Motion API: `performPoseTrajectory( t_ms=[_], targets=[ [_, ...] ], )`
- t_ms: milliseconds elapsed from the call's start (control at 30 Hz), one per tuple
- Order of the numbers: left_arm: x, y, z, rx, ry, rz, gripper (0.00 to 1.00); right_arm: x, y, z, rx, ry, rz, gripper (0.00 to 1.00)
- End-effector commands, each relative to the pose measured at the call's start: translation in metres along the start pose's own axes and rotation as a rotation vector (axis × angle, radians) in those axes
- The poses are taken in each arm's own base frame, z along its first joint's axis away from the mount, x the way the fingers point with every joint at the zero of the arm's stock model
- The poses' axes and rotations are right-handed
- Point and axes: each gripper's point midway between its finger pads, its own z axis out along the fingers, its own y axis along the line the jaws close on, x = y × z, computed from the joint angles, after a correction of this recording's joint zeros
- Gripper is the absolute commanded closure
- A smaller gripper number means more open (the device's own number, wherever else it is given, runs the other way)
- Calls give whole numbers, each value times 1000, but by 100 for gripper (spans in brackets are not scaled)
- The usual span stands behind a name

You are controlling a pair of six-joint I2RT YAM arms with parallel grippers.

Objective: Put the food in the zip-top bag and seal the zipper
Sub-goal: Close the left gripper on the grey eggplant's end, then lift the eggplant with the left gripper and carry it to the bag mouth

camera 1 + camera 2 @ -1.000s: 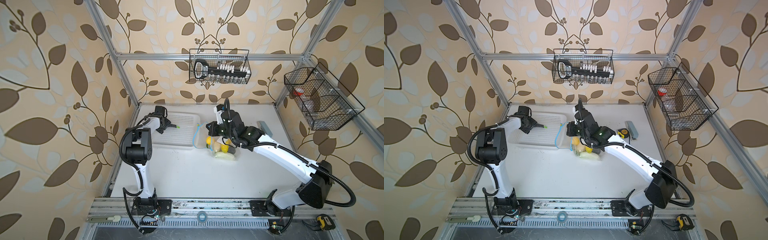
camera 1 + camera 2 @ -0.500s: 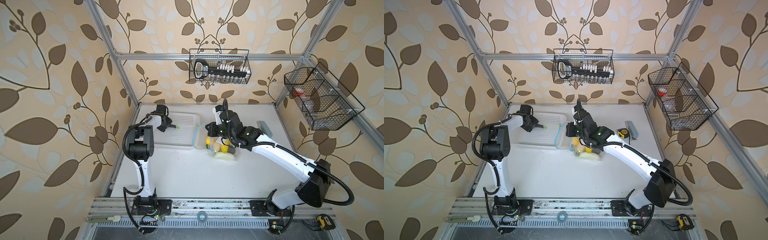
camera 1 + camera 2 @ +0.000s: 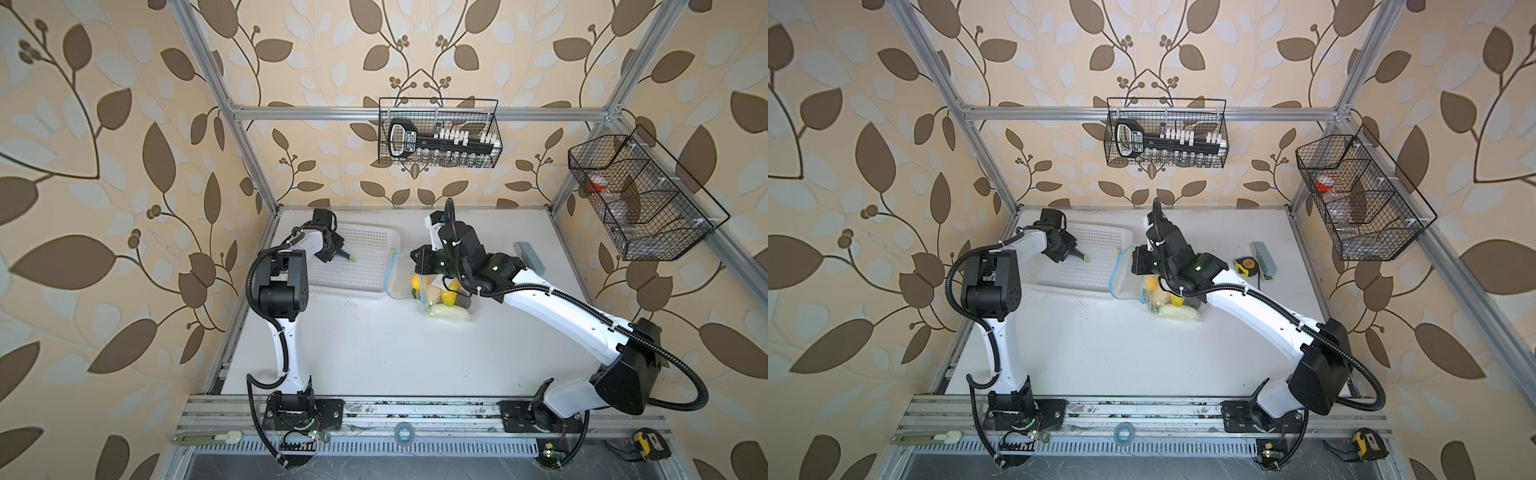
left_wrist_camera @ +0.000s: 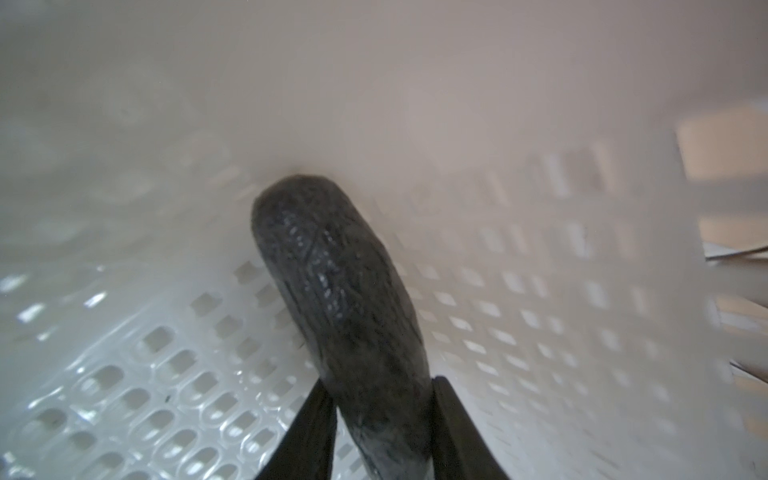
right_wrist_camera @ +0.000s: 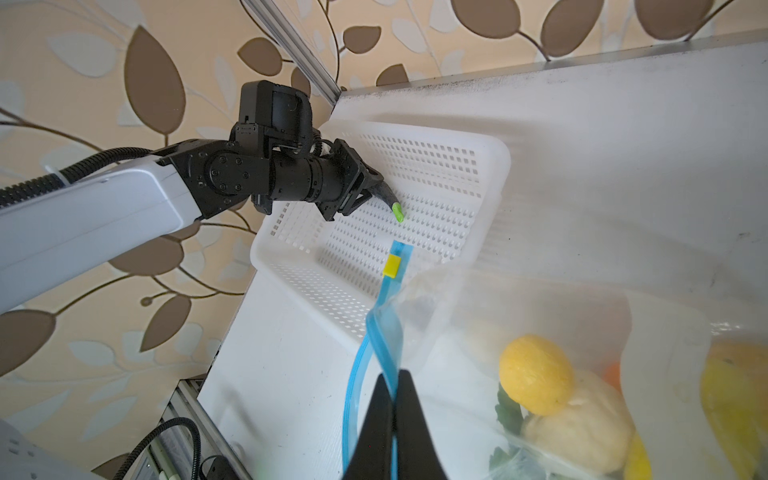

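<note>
a: where was the eggplant (image 5: pixel 384 194)?
b: in the white basket (image 3: pixel 365 270), which sat at about 11 o'clock on the table (image 3: pixel 374 353). the left gripper (image 3: pixel 335 251) was clamped on it. in the left wrist view a black finger (image 4: pixel 307 428) pressed on each side of its narrow end, and the dark body ran out ahead over the perforated floor.
a: which way did it point?
b: in both top views its green stem (image 3: pixel 1085 259) aimed toward 4 o'clock, away from the gripper. i couldn't tell whether it rested on the basket floor or hung just above it.
a: and the right gripper (image 5: pixel 392 380)?
b: closed tight on the zipper (image 5: pixel 380 332). its two fingers met with the blue strip pinched between them. the yellow slider (image 5: pixel 391 266) sat at the strip's far end, over the basket's near rim.
a: where was the zip-top bag (image 3: pixel 440 316)?
b: at about 2 o'clock from the table's centre, just at 3 o'clock of the basket. its mouth stood open and the blue strip looped loosely beside the basket's side.
a: any food in it?
b: yes. a lemon (image 5: pixel 536 374) lay on a pale round piece (image 5: pixel 582 424), with a green leaf (image 5: pixel 508 409) beside them and more yellow pieces deeper in.
</note>
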Motion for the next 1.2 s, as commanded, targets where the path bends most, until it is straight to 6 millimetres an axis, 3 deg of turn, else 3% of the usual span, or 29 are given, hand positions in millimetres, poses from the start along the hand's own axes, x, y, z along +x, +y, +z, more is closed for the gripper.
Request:
performPoseTrajectory(
  t_ms=[0,467,667,767,933,1033,1167],
  targets=[
    [-5,1,-24,7,-18,33,66,-10,8,-6,-6,-23,-5,100],
    [4,-2,-100,86,-77,82,69,-13,11,-21,-3,-49,-6,100],
    [22,-3,-159,147,-131,136,70,-14,11,-25,-3,-56,-8,100],
    [43,-15,-204,232,-156,200,68,-14,10,-26,-2,-59,-10,100],
    [97,-35,-277,390,-221,339,66,-16,9,-30,0,-65,-14,100],
    [117,-39,-308,479,-258,359,66,-18,9,-31,-2,-75,-6,100],
    [141,-54,-332,588,-280,383,70,-19,14,-30,-16,-74,2,100]
  ],
)
